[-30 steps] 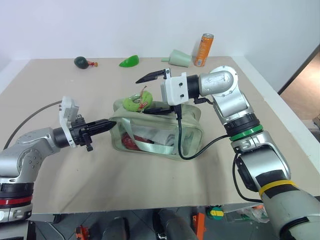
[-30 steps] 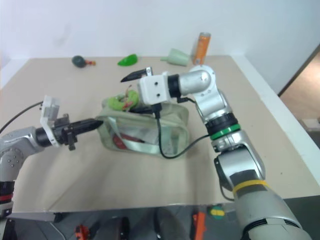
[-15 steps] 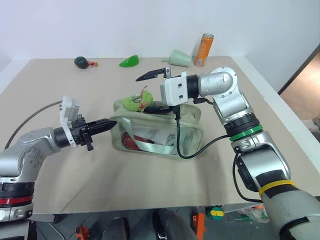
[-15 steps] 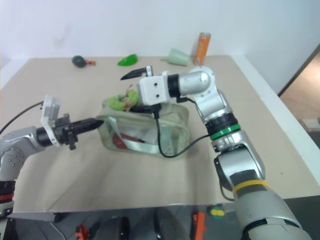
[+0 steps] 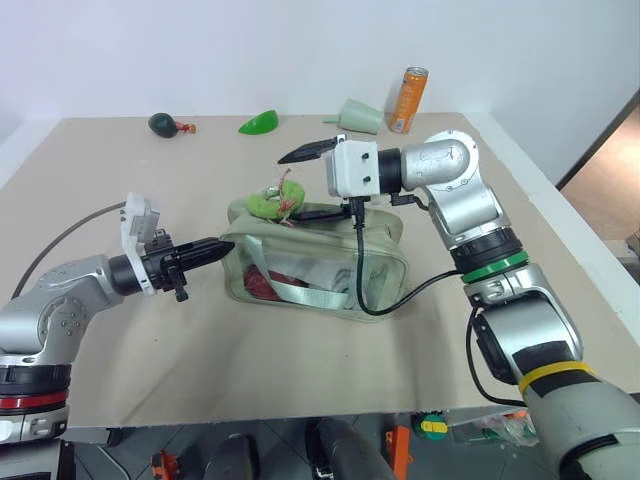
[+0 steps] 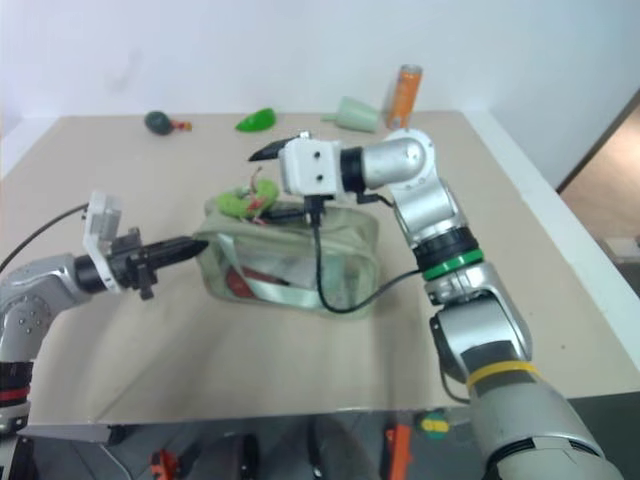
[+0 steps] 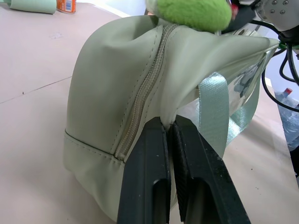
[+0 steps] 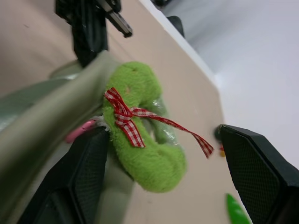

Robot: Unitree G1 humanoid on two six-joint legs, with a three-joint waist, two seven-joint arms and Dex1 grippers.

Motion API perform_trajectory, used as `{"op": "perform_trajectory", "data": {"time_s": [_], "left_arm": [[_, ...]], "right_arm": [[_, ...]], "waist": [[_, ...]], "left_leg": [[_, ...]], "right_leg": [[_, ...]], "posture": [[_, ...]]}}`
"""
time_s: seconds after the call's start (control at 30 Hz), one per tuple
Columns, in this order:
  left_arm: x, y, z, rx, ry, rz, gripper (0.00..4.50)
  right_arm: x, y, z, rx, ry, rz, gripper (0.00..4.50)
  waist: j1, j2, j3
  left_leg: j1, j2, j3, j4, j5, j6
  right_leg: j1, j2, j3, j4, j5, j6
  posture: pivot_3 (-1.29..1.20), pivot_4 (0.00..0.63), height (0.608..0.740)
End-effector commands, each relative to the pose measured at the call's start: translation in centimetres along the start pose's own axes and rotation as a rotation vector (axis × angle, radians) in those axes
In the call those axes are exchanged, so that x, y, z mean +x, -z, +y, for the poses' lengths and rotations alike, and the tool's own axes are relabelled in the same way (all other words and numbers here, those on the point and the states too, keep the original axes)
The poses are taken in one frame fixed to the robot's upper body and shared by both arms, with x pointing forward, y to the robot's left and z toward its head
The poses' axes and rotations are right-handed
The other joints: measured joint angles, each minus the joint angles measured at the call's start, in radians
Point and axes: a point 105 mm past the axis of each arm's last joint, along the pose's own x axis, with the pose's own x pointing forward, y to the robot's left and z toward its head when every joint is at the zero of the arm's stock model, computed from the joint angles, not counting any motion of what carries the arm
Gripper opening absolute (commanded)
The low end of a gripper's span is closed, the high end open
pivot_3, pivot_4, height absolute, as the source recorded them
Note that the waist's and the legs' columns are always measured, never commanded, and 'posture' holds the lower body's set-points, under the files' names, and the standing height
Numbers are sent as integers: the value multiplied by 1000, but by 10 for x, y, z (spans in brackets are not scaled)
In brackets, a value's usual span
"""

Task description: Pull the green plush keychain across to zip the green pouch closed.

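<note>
A: Where does the green plush keychain sit?
B: On the top of the green pouch, at the pouch's end on the robot's left. It is a curled lime ring with a red checked ribbon tied round it; the ribbon ends trail toward the far side of the table.

A: Pouch attitude?
B: It stands upright near the table's middle. Its long axis runs left to right, the right end a little nearer the robot. The clear window faces the camera. Through it show something red low on the left and something pale in the middle; what they are cannot be told. A pale green strap crosses the window.

A: Jaws?
B: The left gripper is clenched on the pouch fabric at the left end, beside the zipper seam, fingers level and pointing right. The right gripper is spread wide, one finger against the pouch top just beside the keychain, the other raised above it. It grips nothing.

A: Farther out?
B: Along the far edge: a dark green round object, a glossy green leaf piece, a pale cone cup on its side, an orange can upright.
</note>
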Motion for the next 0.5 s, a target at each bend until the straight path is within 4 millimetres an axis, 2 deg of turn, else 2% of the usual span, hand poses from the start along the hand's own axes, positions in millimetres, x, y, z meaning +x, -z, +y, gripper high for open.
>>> {"op": "perform_trajectory", "data": {"time_s": [0.03, 0.5], "left_arm": [[0, 4, 1, -5, -15, 17, 0], [0, 5, 2, -6, -15, 19, 0]], "right_arm": [[-18, -5, -1, 7, -5, 9, 3762], [-10, -15, -13, -42, 25, -17, 3685]], "waist": [[1, 0, 0], [0, 0, 0]], "left_leg": [[0, 0, 0, 0, 0, 0], [0, 0, 0, 0, 0, 0]], "right_leg": [[0, 0, 0, 0, 0, 0], [0, 0, 0, 0, 0, 0]], "posture": [[0, 150, 740], [0, 150, 740]]}}
